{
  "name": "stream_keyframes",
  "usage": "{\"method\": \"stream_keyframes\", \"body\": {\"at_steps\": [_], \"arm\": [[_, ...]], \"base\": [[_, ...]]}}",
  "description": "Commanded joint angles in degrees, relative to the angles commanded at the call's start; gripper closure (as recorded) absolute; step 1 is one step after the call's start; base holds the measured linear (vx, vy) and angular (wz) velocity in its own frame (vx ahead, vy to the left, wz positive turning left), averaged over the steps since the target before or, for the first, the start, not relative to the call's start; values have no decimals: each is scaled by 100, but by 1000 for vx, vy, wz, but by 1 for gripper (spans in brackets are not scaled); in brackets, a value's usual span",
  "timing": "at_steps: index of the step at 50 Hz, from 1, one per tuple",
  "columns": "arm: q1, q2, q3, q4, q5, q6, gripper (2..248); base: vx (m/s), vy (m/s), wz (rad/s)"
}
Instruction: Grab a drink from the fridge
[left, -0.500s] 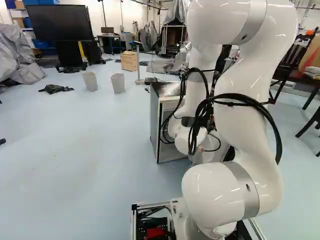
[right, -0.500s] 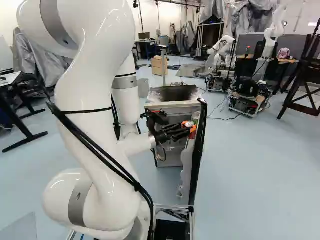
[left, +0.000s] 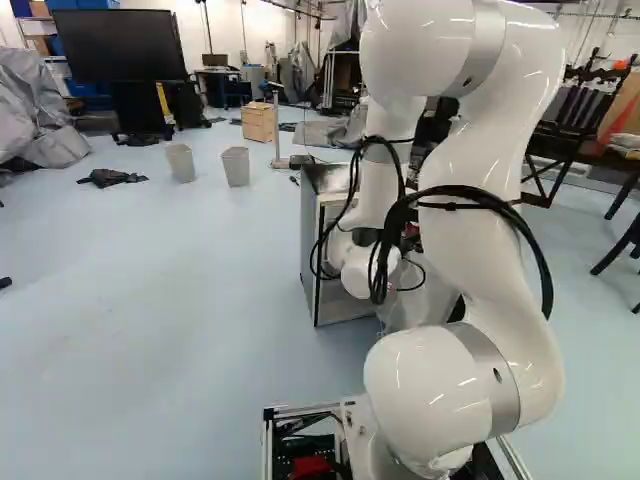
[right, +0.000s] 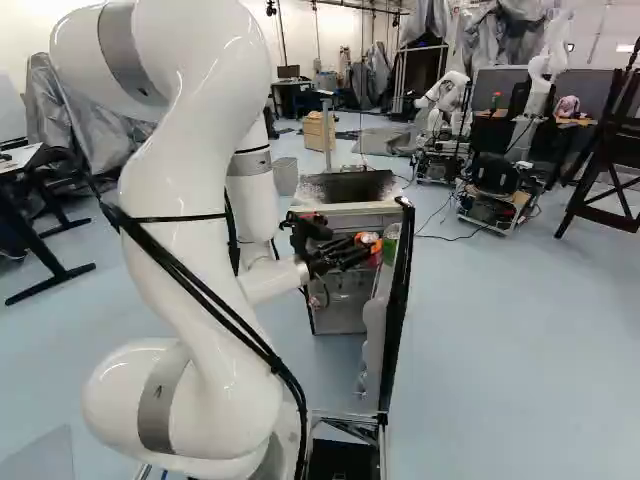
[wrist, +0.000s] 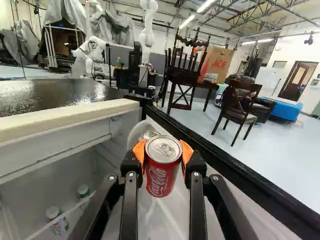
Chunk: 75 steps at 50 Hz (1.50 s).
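Note:
In the right base view my gripper (right: 366, 246) is beside the inner side of the open fridge door (right: 401, 290), in front of the fridge (right: 345, 208). The wrist view has the gripper (wrist: 163, 154) shut on an upright red soda can (wrist: 159, 181), orange pads (wrist: 187, 152) pressed against its two sides near the top. Just beyond the held can, the lid of another can (wrist: 149, 134) shows in the door's shelf. A green can (right: 391, 244) stands by the door in the right base view.
Small bottles (wrist: 58, 222) stand inside the fridge. The door's black edge (wrist: 215, 155) runs close alongside the gripper. Farther off are wooden chairs (wrist: 237, 107), another robot (right: 497, 180) and two grey bins (left: 236, 167).
My arm has shifted against its lowest joint: the gripper has moved a little at the same height, and the red can has moved with it. The base and the fridge have stayed put.

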Motion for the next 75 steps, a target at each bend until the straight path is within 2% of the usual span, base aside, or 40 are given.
{"method": "stream_keyframes", "body": {"at_steps": [13,27,75], "arm": [[218,-114,-188,0,0,0,156],[438,-108,-178,-81,0,0,156],[464,-104,-171,-677,-64,0,156]], "base": [[0,0,0],[0,0,0],[0,0,0]]}}
